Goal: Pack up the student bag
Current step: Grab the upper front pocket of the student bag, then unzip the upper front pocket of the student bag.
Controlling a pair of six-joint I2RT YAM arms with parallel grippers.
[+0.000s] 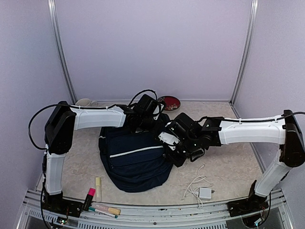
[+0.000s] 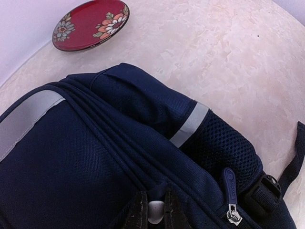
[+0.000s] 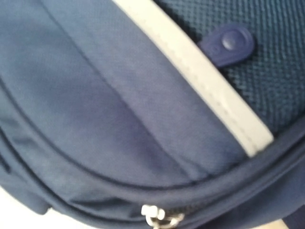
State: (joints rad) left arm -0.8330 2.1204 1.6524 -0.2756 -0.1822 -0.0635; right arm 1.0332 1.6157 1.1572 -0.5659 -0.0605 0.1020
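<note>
Left jaws clamp a pale tab [image 2: 155, 213] on the student bag [image 2: 95, 157] — right jaws together, close against its side.

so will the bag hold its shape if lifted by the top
Likely sags: the bag lies slumped and creased on the table, so the fabric looks soft. Probably light for its size, since it sits flat, seemingly not full. Pushed, the woven cloth may bunch rather than slide.

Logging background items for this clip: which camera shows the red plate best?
Left wrist: the red plate sits nearly whole beyond the student bag, flowers clear. Top external shows it small, partly behind the left arm. Right wrist shows only bag fabric.
</note>
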